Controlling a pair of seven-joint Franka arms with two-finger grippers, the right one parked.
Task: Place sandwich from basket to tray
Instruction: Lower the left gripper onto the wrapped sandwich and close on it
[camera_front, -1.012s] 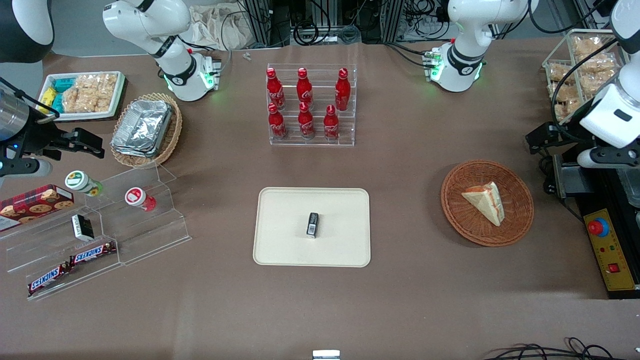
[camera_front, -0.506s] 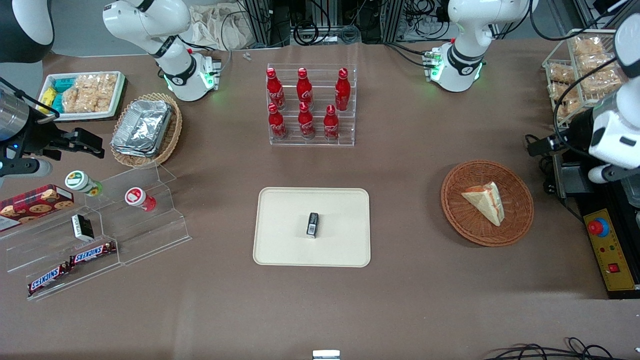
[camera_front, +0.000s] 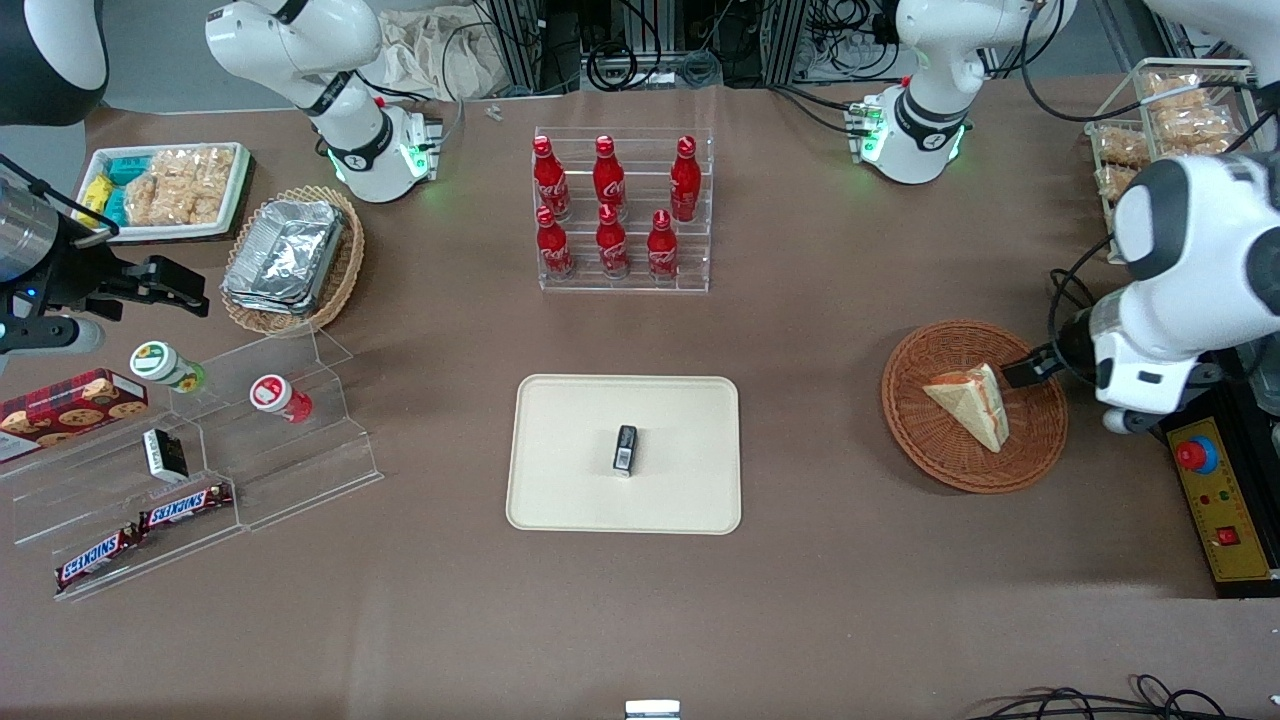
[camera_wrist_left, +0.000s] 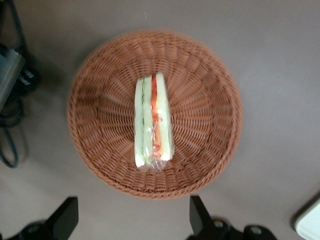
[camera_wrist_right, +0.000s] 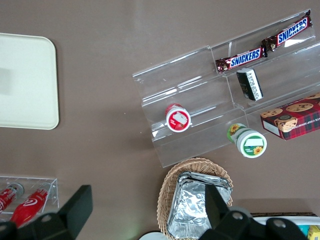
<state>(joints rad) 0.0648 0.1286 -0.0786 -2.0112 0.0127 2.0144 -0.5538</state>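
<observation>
I see my gripper (camera_wrist_left: 132, 227) hovering above the round reddish-brown wicker basket (camera_wrist_left: 210, 100), fingers (camera_wrist_left: 199, 216) spread wide and empty. The triangular white-bread sandwich with red-orange filling (camera_wrist_left: 153, 122) lies in that basket. No lettering shows on its clear wrap.

Brown table (camera_front: 850, 600); cables (camera_front: 640, 50) + metal frame along its upper edge.

The sandwich (camera_front: 968, 403) lies in the basket (camera_front: 1030, 455), toward the working arm's end of the surface (camera_front: 860, 600). The pincer (camera_wrist_left: 132, 224) hangs above the basket's rim, fingers spread. The tray (camera_front: 560, 500) sits well apart.
</observation>
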